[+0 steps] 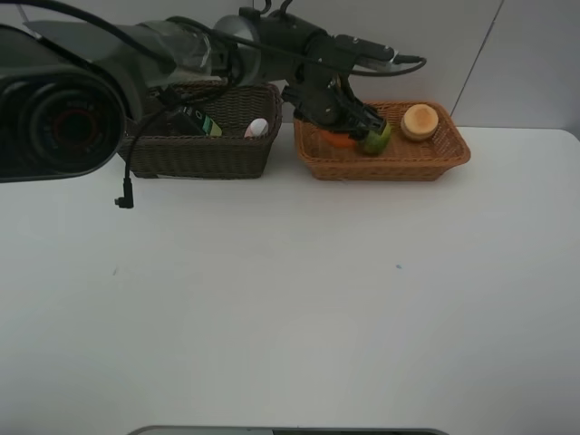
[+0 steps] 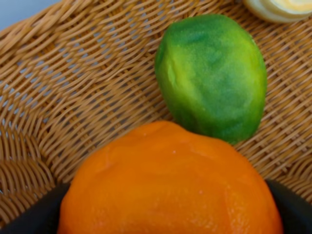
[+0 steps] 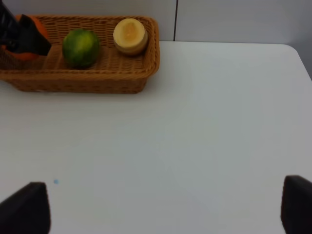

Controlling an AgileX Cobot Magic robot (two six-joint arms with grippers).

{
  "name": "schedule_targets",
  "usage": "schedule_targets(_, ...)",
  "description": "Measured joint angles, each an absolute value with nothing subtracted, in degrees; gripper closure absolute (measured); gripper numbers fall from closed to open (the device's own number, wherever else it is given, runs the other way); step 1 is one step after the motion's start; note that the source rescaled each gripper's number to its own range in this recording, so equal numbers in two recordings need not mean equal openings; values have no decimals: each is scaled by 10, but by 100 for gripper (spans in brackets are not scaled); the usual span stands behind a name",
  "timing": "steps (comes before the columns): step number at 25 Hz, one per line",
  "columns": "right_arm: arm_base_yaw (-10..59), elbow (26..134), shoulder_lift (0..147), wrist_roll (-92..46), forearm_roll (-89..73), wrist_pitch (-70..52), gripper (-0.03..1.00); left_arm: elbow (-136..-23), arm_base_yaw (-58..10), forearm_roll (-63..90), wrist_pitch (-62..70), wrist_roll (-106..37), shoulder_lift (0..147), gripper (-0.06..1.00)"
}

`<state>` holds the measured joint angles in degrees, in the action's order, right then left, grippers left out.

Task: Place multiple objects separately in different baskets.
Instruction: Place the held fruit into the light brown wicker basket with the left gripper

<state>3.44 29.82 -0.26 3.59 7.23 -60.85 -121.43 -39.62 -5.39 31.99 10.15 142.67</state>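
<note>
Orange (image 2: pixel 170 185): round, bright, finely dimpled skin; no long axis to report. Sits in the light orange-tan basket (image 1: pixel 453 156) at the end nearest the dark brown basket (image 1: pixel 199 159), clamped between the dark fingers (image 2: pixel 29 217) of the left gripper (image 1: pixel 349 136). Touches or nearly touches the green fruit (image 2: pixel 212 75) in the left wrist view.

Green fruit: oval, mottled light and dark green, pebbled skin. Lies on the basket weave just beside the orange; long axis roughly along the basket floor, exact heading hard to tell.

Pale peach-like fruit (image 1: pixel 420 120): round, tan-yellow, flattened face with a darker centre turned upward. Rests at the far end of the same basket, apart from the green fruit.

Dark brown basket: deeper, woven, just beside the light basket on the white table (image 1: pixel 290 308). Holds a dark green-black bottle (image 1: pixel 198 120), tilted, and a pale pink-white item (image 1: pixel 257 128); details mostly hidden by the arm.

Right gripper (image 3: pixel 165 207): fingers spread wide apart, nothing between them, held above bare table well apart from the baskets.
</note>
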Motion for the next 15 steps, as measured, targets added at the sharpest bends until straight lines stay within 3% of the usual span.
schedule_targets(7,34,298,-3,36,72,-608,-3,-1214,-396,-52,318,102,1427,3)
schedule_targets(10,34,298,-3,36,72,-608,-3,-1214,-396,-52,317,102,1427,-4)
schedule_targets(15,34,298,-3,36,72,-608,-3,-1214,-396,-52,316,102,1427,-5)
